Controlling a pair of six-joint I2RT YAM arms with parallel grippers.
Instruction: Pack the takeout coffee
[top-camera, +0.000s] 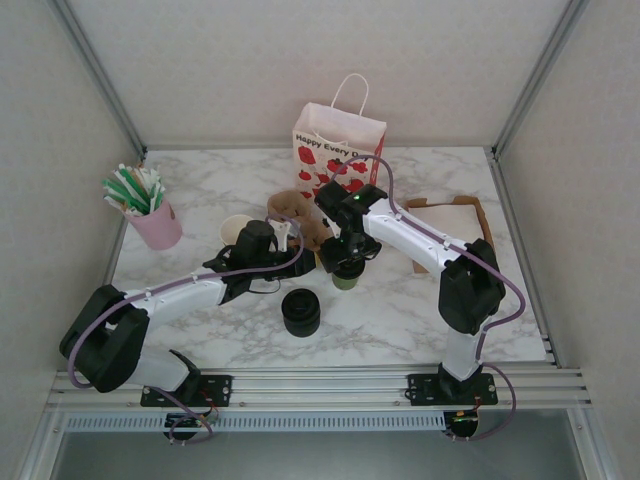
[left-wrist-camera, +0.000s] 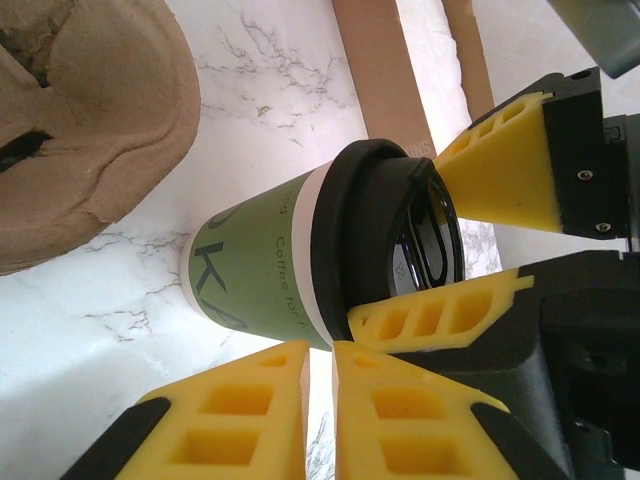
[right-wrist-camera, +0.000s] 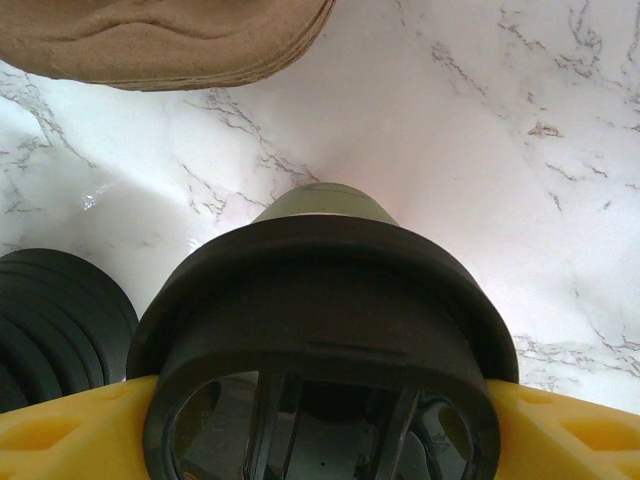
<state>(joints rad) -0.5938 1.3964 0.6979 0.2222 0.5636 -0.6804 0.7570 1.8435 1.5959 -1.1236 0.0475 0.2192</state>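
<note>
The coffee cup (top-camera: 347, 280) is being kept upright on the marble table (top-camera: 430, 314), near the middle, with the cardboard tray (top-camera: 295, 212) just behind it and the black stack of lids (top-camera: 301, 312) to its front left, apart from it. A gift bag (top-camera: 338, 150) is standing further back, at the rear edge of the table.

The right gripper (top-camera: 348, 267) is being held over the cup from above. In the right wrist view its yellow fingers (right-wrist-camera: 570, 430) are set wide apart and are being pressed against the black lid on either side – the cup (right-wrist-camera: 320, 290) is clasped at the lid, while the green body is left bare beneath. The stack of lids (right-wrist-camera: 50, 320) is seen at the left there, and the tray (right-wrist-camera: 170, 40) across the top.

From the left wrist view the same clasp is shown sideways: the right gripper (left-wrist-camera: 405, 245) is bracketing the lid, and the cup (left-wrist-camera: 260, 270) is resting on the marble beside the tray (left-wrist-camera: 80, 130).

The left gripper (top-camera: 318, 263) is being held low, just beside the cup on its left. Its fingers (left-wrist-camera: 320, 400) are drawn almost together, with only a thin slit between them – nothing is being gripped there.
</note>
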